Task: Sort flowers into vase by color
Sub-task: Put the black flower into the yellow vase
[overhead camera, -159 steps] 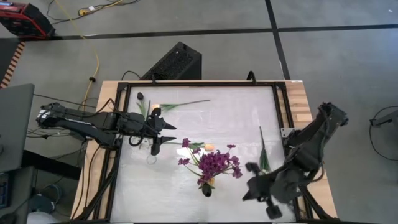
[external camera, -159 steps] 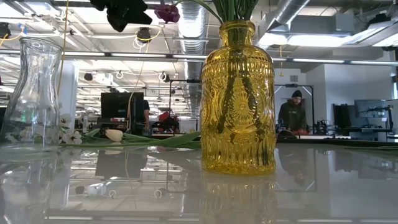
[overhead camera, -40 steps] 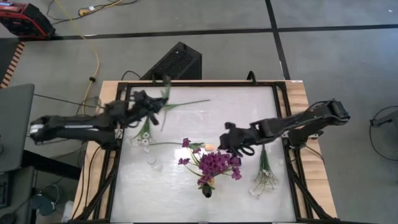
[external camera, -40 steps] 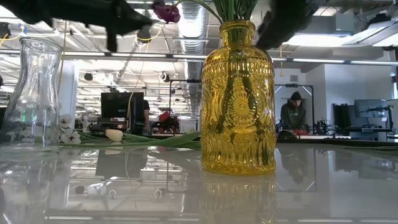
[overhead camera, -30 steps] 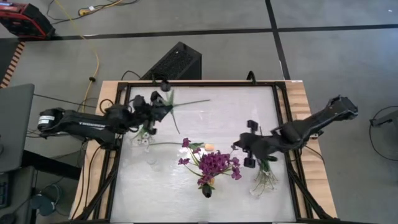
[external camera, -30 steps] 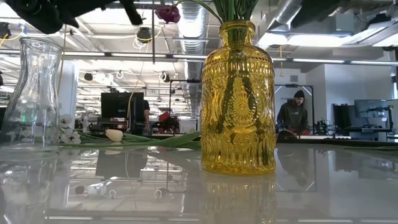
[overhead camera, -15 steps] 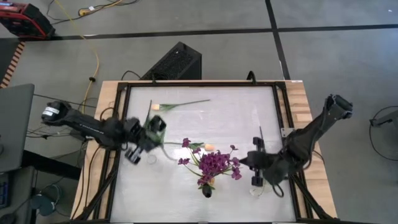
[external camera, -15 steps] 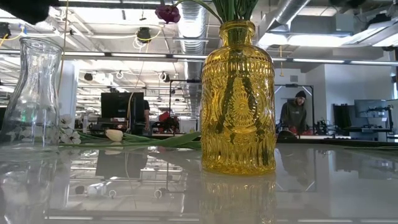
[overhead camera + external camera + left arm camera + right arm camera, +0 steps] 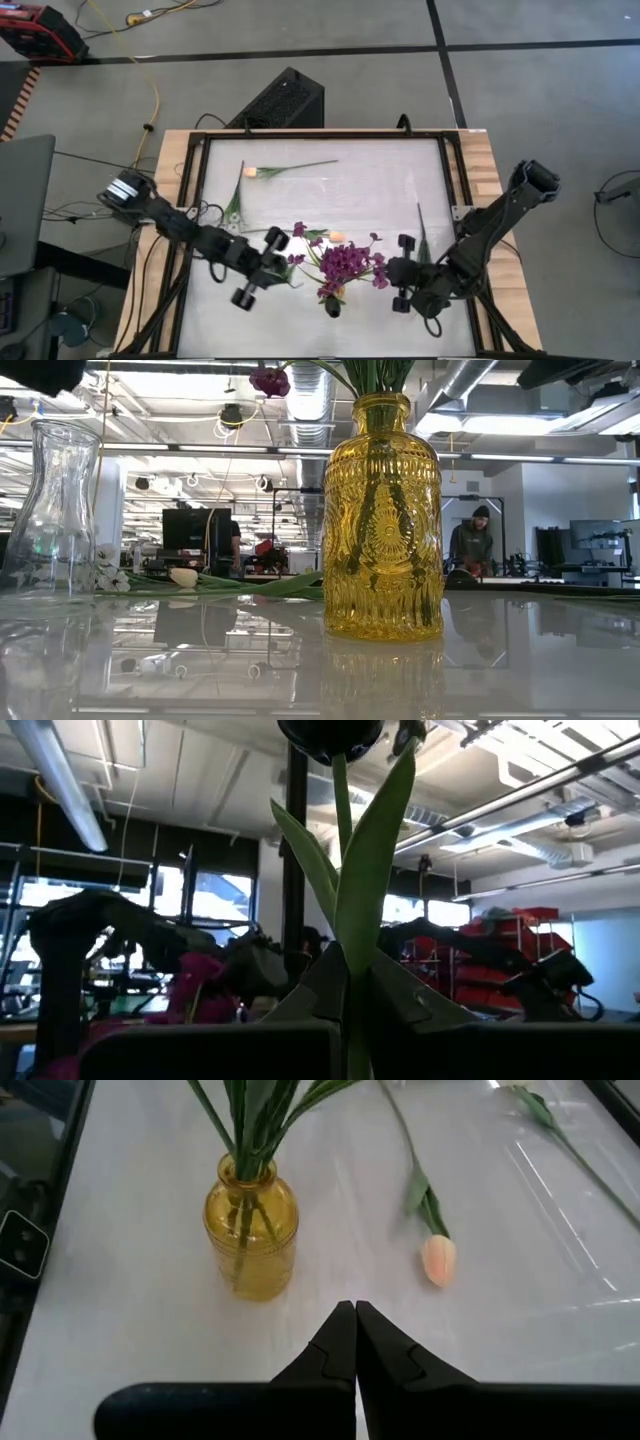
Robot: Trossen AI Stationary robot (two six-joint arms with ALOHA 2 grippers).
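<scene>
With purple flowers [image 9: 345, 262] already in the yellow vase [image 9: 382, 520], the left gripper [image 9: 345, 982] clenched a dark tulip [image 9: 330, 735], the right gripper [image 9: 355, 1342] closed empty, and at least two cream tulips [image 9: 250, 172], seemingly, remained on the table [image 9: 380, 185].

yellow vase [image 9: 383, 520] centre, green stems inside | clear vase [image 9: 52, 510] left | cream tulip [image 9: 184, 577] lying behind

The white counter [image 9: 370, 180], framed in black with wooden strips down its sides, lies beneath both grippers. Past its far edge, well away from the left gripper [image 9: 278, 262], a black ribbed box [image 9: 280, 100] sits on the grey floor. A yellow cable [image 9: 150, 70] runs by it, and a red case [image 9: 35, 28] lies farther off. In the room beyond the counter, far from the right gripper [image 9: 392, 272], a person in a dark cap [image 9: 470, 545] stands; a dark monitor [image 9: 195, 530] is well apart from them.
</scene>
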